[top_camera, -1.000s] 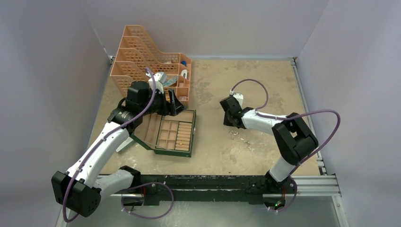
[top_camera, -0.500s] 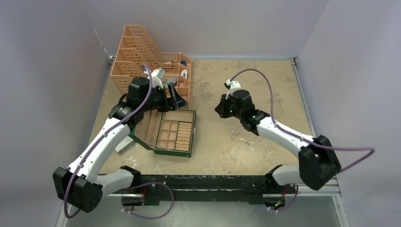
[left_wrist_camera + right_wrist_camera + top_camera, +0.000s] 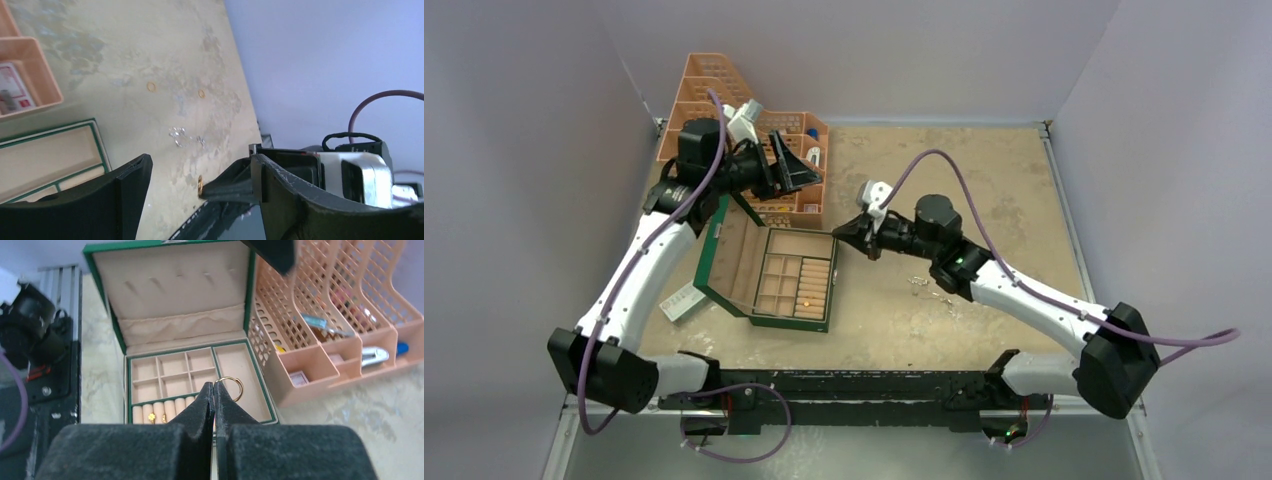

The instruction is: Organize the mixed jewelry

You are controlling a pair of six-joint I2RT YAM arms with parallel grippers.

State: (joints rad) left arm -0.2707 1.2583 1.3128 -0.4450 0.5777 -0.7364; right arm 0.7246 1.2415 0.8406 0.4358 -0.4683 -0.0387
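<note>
Ahead of the right tool (image 3: pixel 214 385), with a gold ring (image 3: pixel 231 388) jutting beside its tip, the green jewelry box (image 3: pixel 126 385) lies open from above. Beyond the box its raised lid (image 3: pixel 170 290) blocks the way. To the tool's right stands the peach file rack (image 3: pixel 310 300), with the spread left tool (image 3: pixel 796 170) above it. Under the right tool the desk (image 3: pixel 984 180) gives room.

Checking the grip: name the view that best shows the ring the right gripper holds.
Right wrist: the gold ring shows large at the tips of the shut right gripper. Left wrist shows it small, edge-on; top external cannot resolve it.
</note>
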